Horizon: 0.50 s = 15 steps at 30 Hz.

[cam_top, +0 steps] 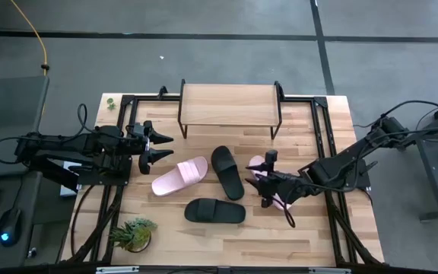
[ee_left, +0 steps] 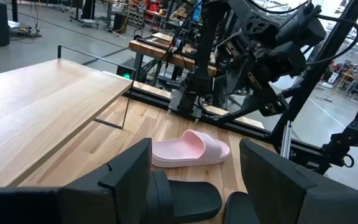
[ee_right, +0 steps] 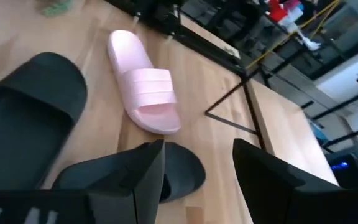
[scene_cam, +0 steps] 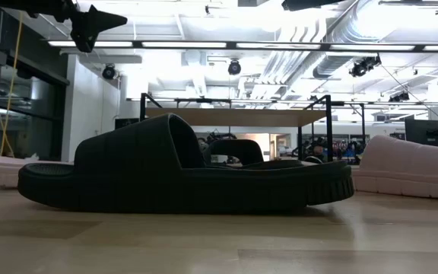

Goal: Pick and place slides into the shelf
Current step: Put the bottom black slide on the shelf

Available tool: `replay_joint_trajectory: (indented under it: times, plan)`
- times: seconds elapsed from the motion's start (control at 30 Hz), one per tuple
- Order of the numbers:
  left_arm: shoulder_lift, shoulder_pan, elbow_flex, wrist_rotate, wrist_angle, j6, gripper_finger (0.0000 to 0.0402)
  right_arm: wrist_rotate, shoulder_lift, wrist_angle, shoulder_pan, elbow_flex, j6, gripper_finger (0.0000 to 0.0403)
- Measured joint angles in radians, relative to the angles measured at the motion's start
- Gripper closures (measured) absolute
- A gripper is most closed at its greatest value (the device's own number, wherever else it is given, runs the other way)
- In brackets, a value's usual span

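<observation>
4 slides on the table (cam_top: 333,221), 2 black, 2 pink, all below the shelf (cam_top: 229,104) in the high view; none on or under it.

Pink slide 1 (cam_top: 179,176): left of center, long axis diagonal, running lower left to upper right. Black slide 1 (cam_top: 227,172): center, just right of pink 1, axis near vertical, leaning upper left to lower right. Black slide 2 (cam_top: 215,211): lower center, axis horizontal, below the other two. Pink slide 2 (cam_top: 262,169): right of center, mostly under the right gripper (cam_top: 265,192), axis roughly vertical; toe dir. can't tell.

Shelf sits upper center of the high view, long axis horizontal, wood top bare, black legs on the table.

Left gripper (cam_top: 157,148) hovers at mid-left, fingers pointing right toward pink 1, jaws spread, nothing between them. In the left wrist view, pink 2 (ee_left: 190,148) shows beyond the two fingers (ee_left: 127,177).

Right gripper is over pink 2, right of black 1, pointing left, jaws apart, gripping nothing. In the right wrist view pink 1 (ee_right: 145,89) lies past the fingers (ee_right: 143,174), w/ both black slides nearer.

Low view: black 2 (scene_cam: 181,176) fills the center, side-on, sole flat on the table; a pink slide at each edge.

1 small green plant (cam_top: 131,233) at lower left of the table.
</observation>
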<state>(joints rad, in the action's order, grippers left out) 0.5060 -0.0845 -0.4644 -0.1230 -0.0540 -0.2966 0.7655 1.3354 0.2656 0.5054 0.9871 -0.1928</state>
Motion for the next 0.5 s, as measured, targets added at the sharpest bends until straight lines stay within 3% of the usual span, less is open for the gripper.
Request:
replay_joint_trajectory:
  times: [0.3,0.5]
  plan:
    - [0.0,0.0,0.0,0.003,0.0,0.0,0.0177,-0.098,0.009,-0.023,-0.028,0.0,0.0,0.0222]
    - [0.0,0.0,0.0,0.003,0.0,0.0,0.0177,-0.116,0.105,-0.061,-0.043,0.0,-0.105,0.0222]
